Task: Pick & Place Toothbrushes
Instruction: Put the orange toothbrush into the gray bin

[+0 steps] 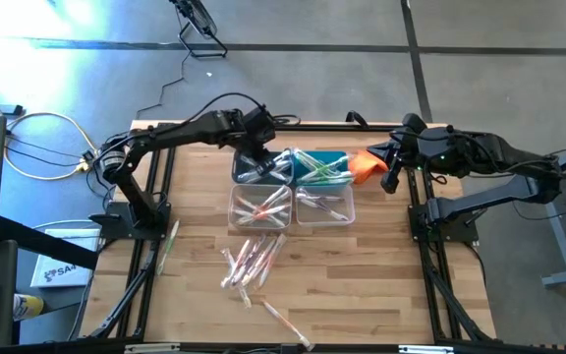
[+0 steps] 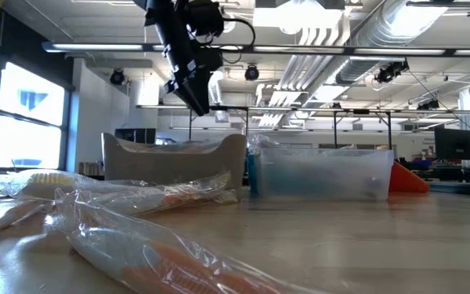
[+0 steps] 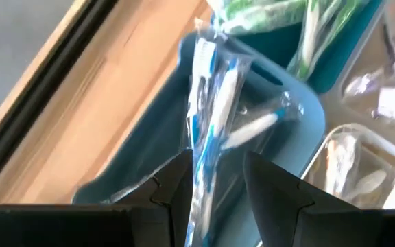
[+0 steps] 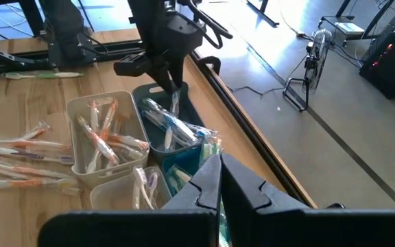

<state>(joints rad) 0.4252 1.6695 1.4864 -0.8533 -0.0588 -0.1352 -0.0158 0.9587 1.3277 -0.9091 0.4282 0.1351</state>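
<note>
Wrapped blue toothbrushes (image 3: pixel 208 103) lie in the blue-grey bin (image 3: pixel 300 113) at the far left of a block of several bins. My left gripper (image 3: pixel 214 168) hangs open above that bin (image 1: pixel 242 175), fingers slanting down, nothing between them; in the low view it (image 2: pixel 196 102) is high over the table. More toothbrushes (image 1: pixel 249 261) lie loose on the wood nearer the front edge. My right gripper (image 1: pixel 391 182) waits shut at the table's right, raised, beside the orange cloth (image 1: pixel 365 165).
A teal bin (image 1: pixel 322 167) holds green brushes. Two clear bins hold pink-orange ones (image 1: pixel 260 205) and whitish ones (image 1: pixel 324 205). One green brush (image 1: pixel 170 241) lies at the left edge and another brush (image 1: pixel 288 323) near the front edge. Bare wood lies at front right.
</note>
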